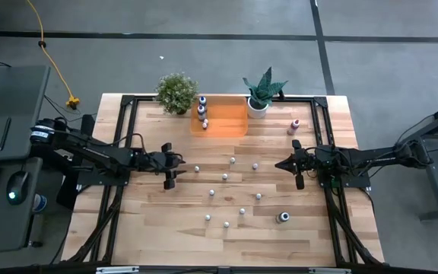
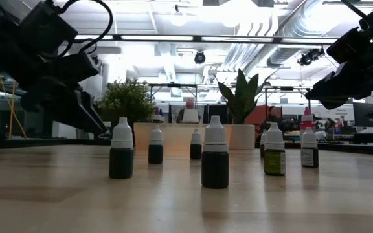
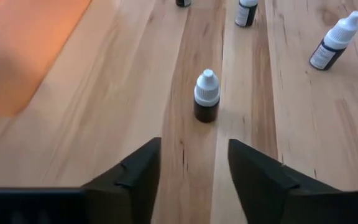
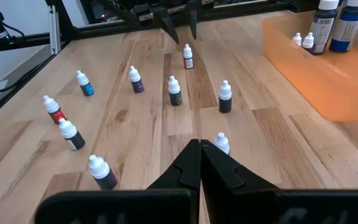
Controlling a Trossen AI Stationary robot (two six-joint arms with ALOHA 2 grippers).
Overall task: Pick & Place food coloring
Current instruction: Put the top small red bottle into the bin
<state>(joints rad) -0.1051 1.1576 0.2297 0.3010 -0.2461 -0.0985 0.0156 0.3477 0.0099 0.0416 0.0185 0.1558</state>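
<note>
Here, the left gripper (image 1: 175,167) is seen at the left of the table (image 1: 128,228), its fingers (image 3: 135,177) parted and empty, with one white-capped food coloring bottle (image 3: 206,96) standing upright just ahead of them. Small bottles (image 1: 224,176) are scattered across the middle of the wood. Further back, an orange tray (image 1: 230,122) is set between two potted plants (image 1: 177,92), with a few bottles inside. At the right, the right gripper (image 1: 290,164) is held closed on nothing.
</note>
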